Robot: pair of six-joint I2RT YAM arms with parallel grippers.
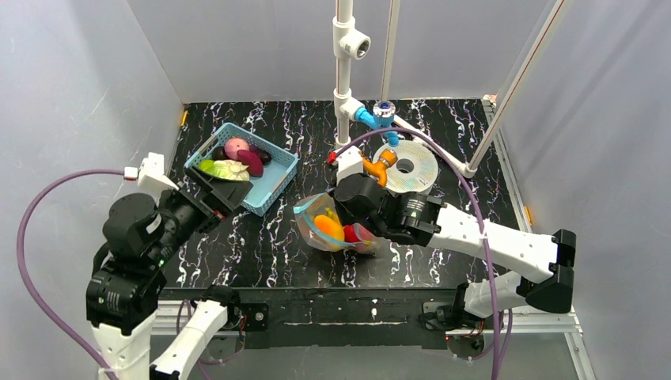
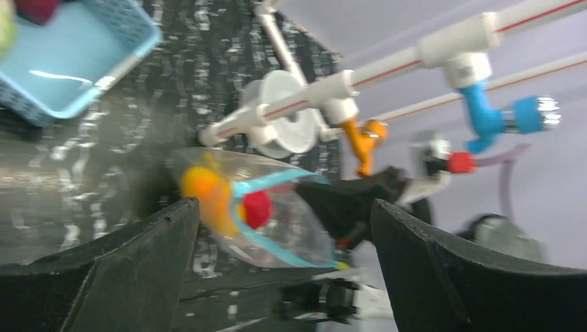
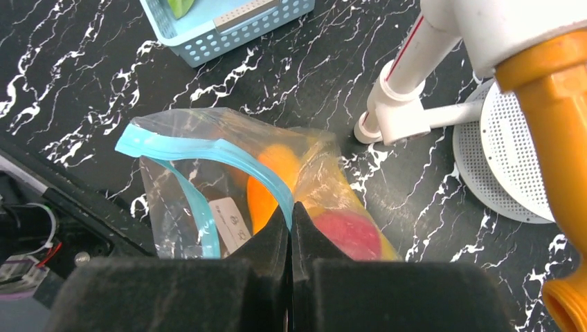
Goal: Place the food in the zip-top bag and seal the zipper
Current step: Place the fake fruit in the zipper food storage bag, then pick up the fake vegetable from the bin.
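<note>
**A:** How far along is it?

**B:** Partway, I'd say. The bag [image 1: 336, 229] lies mid-table, just right of the basket [image 1: 281, 180]. An orange piece [image 3: 273, 187] and a red one [image 3: 349, 232] are inside it.

**A:** And the rest of the food?

**B:** A pink piece [image 1: 236, 146], a dark red one [image 1: 253, 162] and something green [image 1: 207, 166] sit in the basket at the far left. So more loading looks due.

**A:** Is the bag sealed?

**B:** No. The zipper [image 3: 180, 146] gapes, its two blue strips well apart. The right gripper [image 3: 291, 214] is pinched tight on that strip at one end of the mouth, which seems to prop it open.

**A:** The left gripper [image 2: 282, 211]?

**B:** Spread wide, nothing between its fingers, by the basket's near side. By my reckoning sealing comes last, and none of it is done.
</note>
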